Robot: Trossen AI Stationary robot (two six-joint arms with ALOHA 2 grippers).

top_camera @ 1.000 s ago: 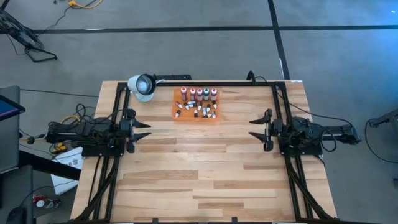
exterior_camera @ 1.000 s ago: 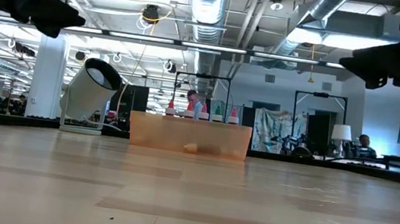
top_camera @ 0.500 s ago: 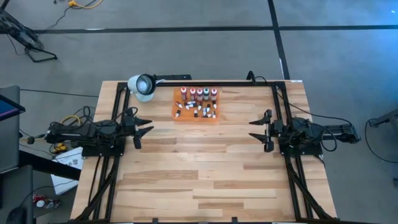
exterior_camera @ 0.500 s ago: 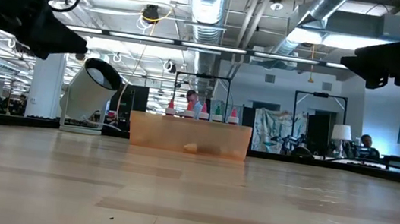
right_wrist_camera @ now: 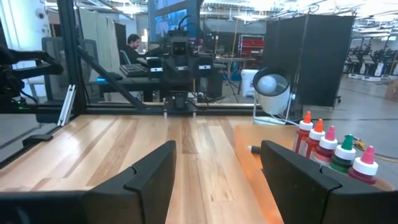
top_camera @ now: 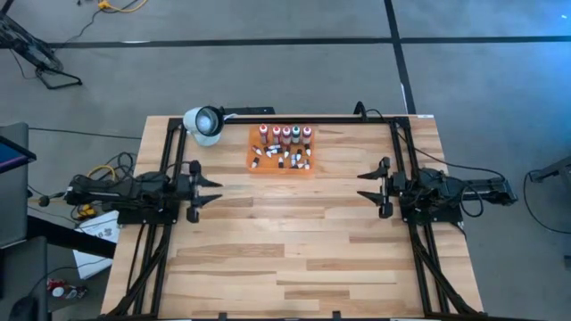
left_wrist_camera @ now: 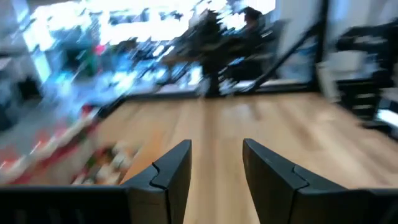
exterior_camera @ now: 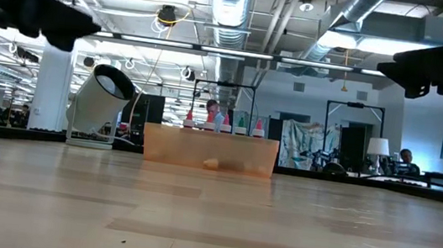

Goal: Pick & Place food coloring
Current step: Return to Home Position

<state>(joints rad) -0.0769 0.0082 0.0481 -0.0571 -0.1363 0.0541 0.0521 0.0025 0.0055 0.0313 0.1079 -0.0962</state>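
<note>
Seen from above, the food coloring bottles [top_camera: 285,135] all sit inside the orange bin [top_camera: 252,165], which rests on the wooden surface [top_camera: 294,250] at about 12 o'clock from its centre, near the far edge. Taller bottles with white caps stand in a row along the bin's far side. Smaller vials [top_camera: 284,159] lie scattered in its near half.

A white round lamp [top_camera: 203,123] stands just beside the bin, at its 10 o'clock.

The left gripper [top_camera: 212,190] hangs over the surface's 9 o'clock edge, pointing inward. Its fingers [left_wrist_camera: 171,174] are spread apart and hold nothing. The right gripper [top_camera: 360,184] is at the 3 o'clock edge, facing the left one across bare wood. Its fingers [right_wrist_camera: 152,177] are also parted and empty. Both grippers are well apart from the bin.

From surface height, the bottle tips [exterior_camera: 223,124] show above the bin's translucent wall [exterior_camera: 210,150], and both grippers are raised clear of the wood.
</note>
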